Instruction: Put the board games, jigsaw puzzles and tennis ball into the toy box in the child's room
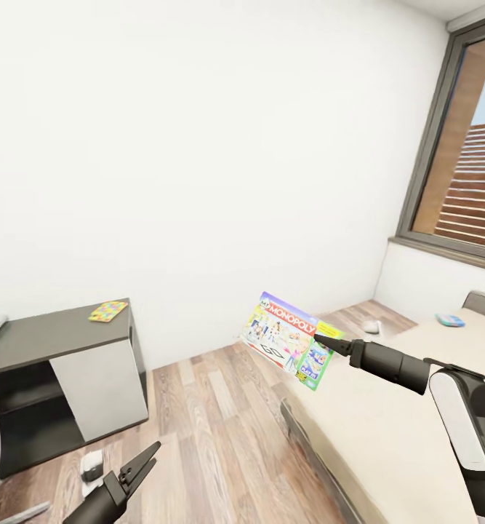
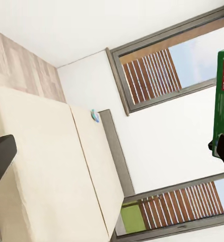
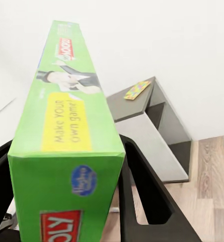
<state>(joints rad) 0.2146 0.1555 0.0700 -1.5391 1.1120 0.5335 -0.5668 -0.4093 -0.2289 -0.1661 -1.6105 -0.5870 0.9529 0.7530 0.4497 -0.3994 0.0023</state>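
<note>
Carrying one board game (image 1: 289, 340) clamped in my right gripper (image 1: 322, 340) over the bed (image 1: 387, 407); left gripper (image 1: 142, 464) empty, jaws wide open. Another game (image 1: 450, 319) waits on bed, puzzle (image 1: 108, 311) on table (image 1: 53, 333). Nothing boxed that I can see.

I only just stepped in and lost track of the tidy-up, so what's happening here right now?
The right gripper is shut on a Monopoly board game, holding it in the air above the edge of the bed. The left gripper hangs low over the wood floor, carrying nothing. One jigsaw puzzle lies on the dark cabinet by the wall. Another small item sits at the far end of the bed, too small to identify.
</note>
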